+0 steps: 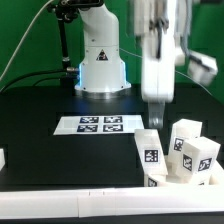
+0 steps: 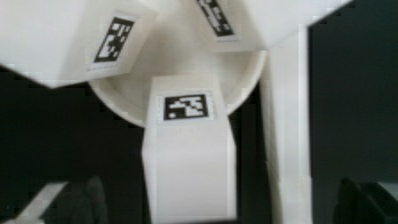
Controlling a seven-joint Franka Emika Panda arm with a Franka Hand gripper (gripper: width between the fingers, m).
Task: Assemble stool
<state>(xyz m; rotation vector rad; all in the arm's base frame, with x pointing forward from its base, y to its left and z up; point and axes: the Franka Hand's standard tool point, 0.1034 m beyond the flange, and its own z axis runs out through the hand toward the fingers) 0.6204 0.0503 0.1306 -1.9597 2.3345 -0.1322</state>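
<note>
Black tabletop carries tagged stool legs at the exterior view's near right. Above them hangs the gripper, its opening hidden. Wrist view shows one leg lengthwise against the round seat. Farther back lies the marker board.

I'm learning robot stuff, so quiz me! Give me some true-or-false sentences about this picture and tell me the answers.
1. The marker board lies flat on the black table. True.
2. The white legs bear black-and-white tags. True.
3. The legs are red. False: they are white.
4. The marker board stands upright. False: it lies flat.
5. In the wrist view, a leg with a tag lies against the round seat. True.
</note>
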